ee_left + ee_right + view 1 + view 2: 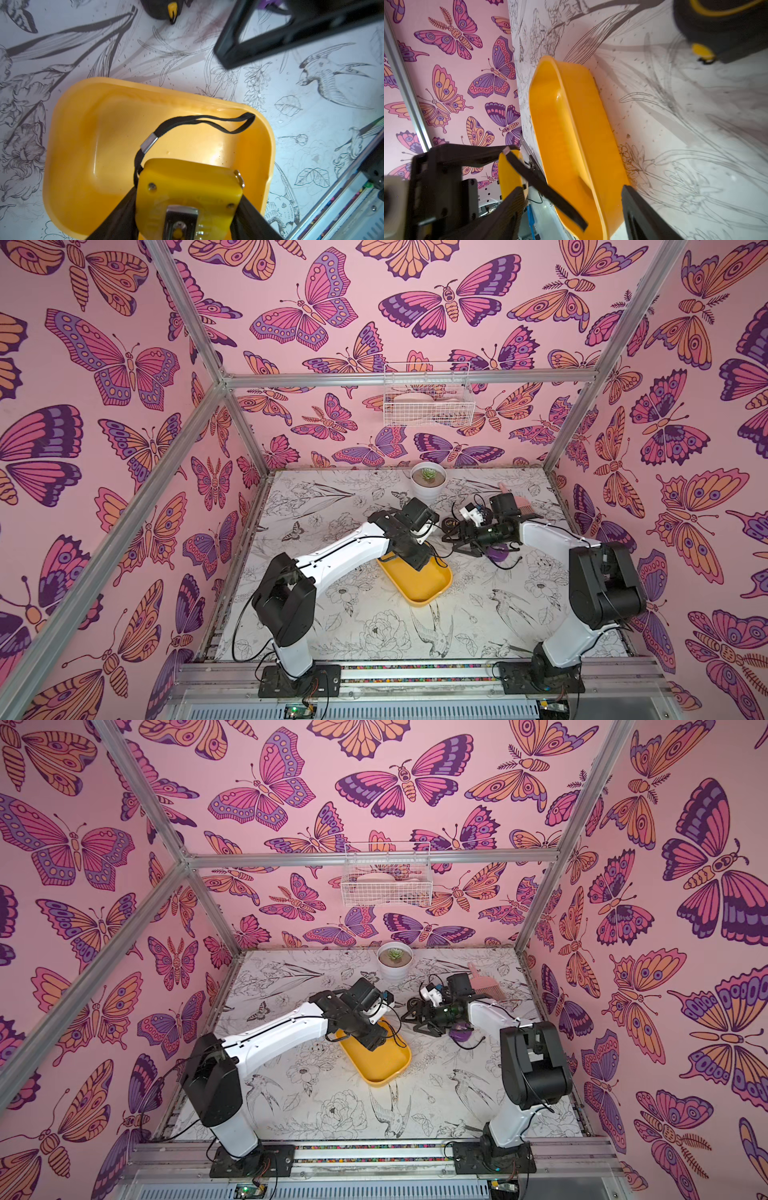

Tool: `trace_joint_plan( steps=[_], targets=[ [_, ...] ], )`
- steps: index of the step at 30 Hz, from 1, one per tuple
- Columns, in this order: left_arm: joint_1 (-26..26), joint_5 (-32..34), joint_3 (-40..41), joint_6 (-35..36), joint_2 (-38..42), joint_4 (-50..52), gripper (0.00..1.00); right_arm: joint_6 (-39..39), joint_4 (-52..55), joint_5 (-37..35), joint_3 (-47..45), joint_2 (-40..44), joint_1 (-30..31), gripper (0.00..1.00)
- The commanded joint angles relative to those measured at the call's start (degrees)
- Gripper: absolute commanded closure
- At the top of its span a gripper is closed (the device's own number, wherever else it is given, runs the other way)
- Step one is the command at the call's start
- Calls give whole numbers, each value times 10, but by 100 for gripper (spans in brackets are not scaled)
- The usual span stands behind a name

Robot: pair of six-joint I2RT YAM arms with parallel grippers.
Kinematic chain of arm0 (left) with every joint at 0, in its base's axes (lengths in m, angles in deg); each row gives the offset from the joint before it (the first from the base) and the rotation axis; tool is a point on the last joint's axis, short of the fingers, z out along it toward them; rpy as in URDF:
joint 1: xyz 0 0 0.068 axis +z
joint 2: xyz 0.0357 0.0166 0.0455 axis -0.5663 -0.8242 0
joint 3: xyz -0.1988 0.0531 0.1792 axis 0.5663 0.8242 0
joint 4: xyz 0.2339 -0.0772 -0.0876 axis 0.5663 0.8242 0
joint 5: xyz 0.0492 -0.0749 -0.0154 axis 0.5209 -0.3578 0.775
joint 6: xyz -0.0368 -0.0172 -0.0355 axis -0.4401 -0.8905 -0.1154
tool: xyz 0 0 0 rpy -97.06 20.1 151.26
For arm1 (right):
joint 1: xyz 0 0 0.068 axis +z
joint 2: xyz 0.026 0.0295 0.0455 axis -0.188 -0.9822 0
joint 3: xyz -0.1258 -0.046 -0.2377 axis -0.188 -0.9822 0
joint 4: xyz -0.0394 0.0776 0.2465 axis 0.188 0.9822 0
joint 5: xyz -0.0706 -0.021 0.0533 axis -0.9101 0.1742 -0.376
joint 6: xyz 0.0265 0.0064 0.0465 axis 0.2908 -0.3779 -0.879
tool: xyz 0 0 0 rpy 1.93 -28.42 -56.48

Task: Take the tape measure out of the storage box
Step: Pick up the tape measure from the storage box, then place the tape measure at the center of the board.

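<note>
A yellow tape measure (pixel 187 187) with a metal belt clip and a black wrist strap (pixel 199 122) sits between the fingers of my left gripper (pixel 188 194), which is shut on it. It hangs well above the storage box (pixel 87 128), a shallow yellow tray. In both top views the left wrist hides the tape measure over the storage box (pixel 430 587) (pixel 388 1067). My right gripper (pixel 572 188) is open, its fingers in the air beside the box. From above, the right gripper (pixel 455 546) is at the box's far right corner.
A black-and-yellow tape measure (pixel 451 524) (pixel 164 8) lies on the table beyond the box. A white succulent pot (pixel 428 485) stands at the back. A pink brush (pixel 517 502) and a purple object (pixel 498 552) lie by the right arm. A white wire basket (pixel 428 402) hangs on the back wall.
</note>
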Motion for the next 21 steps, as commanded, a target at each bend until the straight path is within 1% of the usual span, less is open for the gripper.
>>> trace_joint_plan(
  steps=[1,6,17,21],
  targets=[
    [2,-13,-13,3,8,6,62,1,-10,35,18,-11,25,24],
    [3,-44,-21,2,1,5,62,2,-28,51,29,-7,55,25],
    [7,-69,-28,8,-3,5,62,-2,-51,94,15,13,71,30],
    [21,-125,-23,11,0,5,62,-8,-56,92,9,27,71,29]
  ],
)
